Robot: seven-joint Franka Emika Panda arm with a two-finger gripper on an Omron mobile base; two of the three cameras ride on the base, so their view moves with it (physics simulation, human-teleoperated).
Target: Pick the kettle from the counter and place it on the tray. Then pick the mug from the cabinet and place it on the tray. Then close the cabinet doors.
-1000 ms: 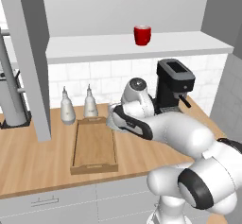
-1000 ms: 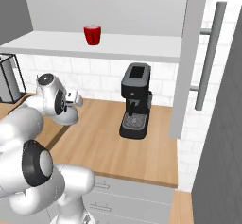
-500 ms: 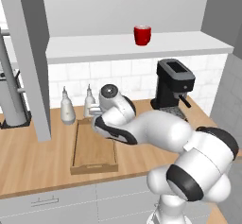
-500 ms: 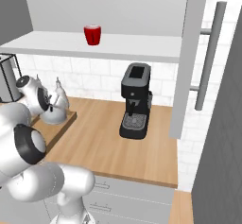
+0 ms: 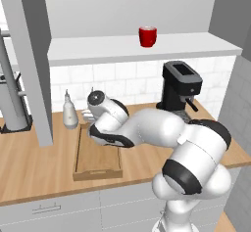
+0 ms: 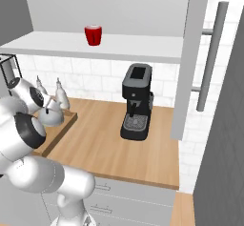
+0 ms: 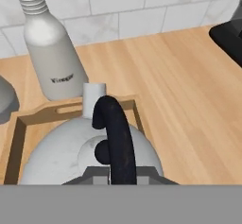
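1 of 3 steps in hand: kettle (image 7: pixel 90 147) pinched by its handle (image 7: pixel 115 138) in gripper (image 7: pixel 113 176), held just above tray (image 7: pixel 19 124), probably not yet touching. Next: lower, release, then reach up-right for mug (image 5: pixel 147 35).
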